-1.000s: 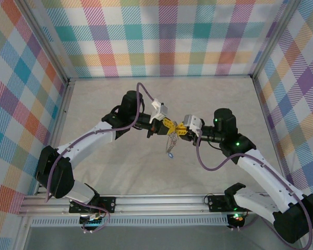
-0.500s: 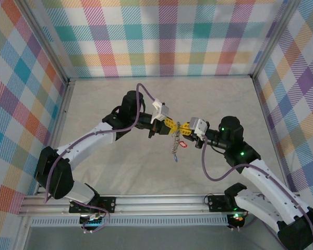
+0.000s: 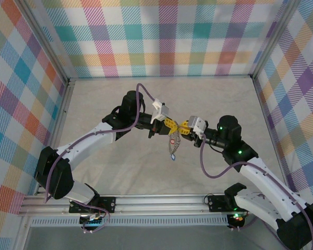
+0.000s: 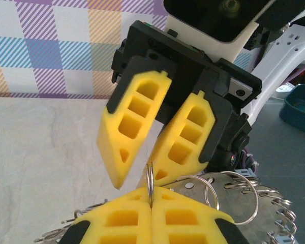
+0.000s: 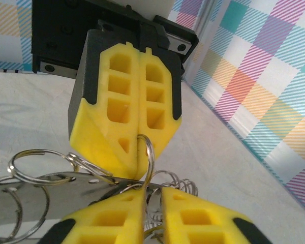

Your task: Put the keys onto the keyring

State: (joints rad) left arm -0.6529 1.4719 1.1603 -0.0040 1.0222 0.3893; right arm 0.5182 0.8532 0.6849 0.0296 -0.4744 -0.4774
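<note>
Plaid walls, pale table point(image 3: 104, 99), arms meeting mid-air. My left gripper point(image 5: 137, 168) stays clamped on the keyring point(image 5: 151, 152) (keys point(image 3: 173, 147) dangling below), but the right gripper point(image 4: 137, 179) just cracked its fingers apart, so I'm guessing release or regrip

Two arms point(image 3: 94, 138). Two grippers: left gripper point(image 3: 173, 127), right gripper point(image 3: 181, 129). One keyring point(image 4: 150, 180). Dangling keys point(image 3: 172, 148) uncountable.

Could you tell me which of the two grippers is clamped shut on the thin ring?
The left gripper: its yellow fingers meet on the ring, while the right gripper's stand apart.
</note>
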